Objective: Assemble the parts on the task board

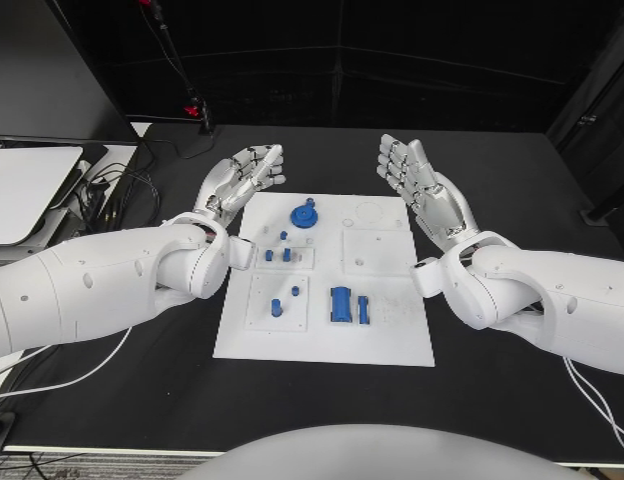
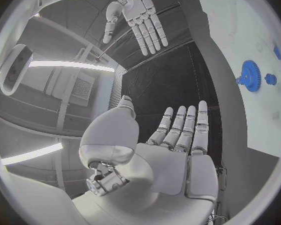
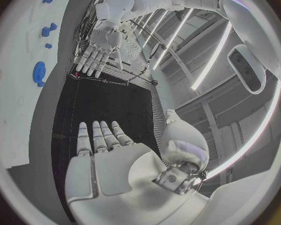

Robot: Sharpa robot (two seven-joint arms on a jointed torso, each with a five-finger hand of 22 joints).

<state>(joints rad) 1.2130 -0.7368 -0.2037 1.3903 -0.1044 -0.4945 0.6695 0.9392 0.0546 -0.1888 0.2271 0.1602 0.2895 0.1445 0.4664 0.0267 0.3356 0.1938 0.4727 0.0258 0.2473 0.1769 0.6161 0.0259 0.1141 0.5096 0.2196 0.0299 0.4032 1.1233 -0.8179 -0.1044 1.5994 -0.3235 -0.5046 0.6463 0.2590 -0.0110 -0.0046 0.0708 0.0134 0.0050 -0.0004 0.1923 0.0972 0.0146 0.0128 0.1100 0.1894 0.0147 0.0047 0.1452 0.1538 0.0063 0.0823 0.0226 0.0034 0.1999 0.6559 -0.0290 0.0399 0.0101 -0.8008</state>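
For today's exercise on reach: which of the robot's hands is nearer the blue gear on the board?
Left. The left hand hovers beside the gear, off the board's edge; the right hand is farther, across the board.

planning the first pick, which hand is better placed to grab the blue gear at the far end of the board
Probably left. The blue gear lies on the left half of the task board, close to the left hand's fingertips. The right hand hovers open beyond the board's right edge, farther off. Both hold nothing.

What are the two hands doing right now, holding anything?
Left hand: open, fingers straight, holding nothing.
Right hand: open, fingers straight, holding nothing.
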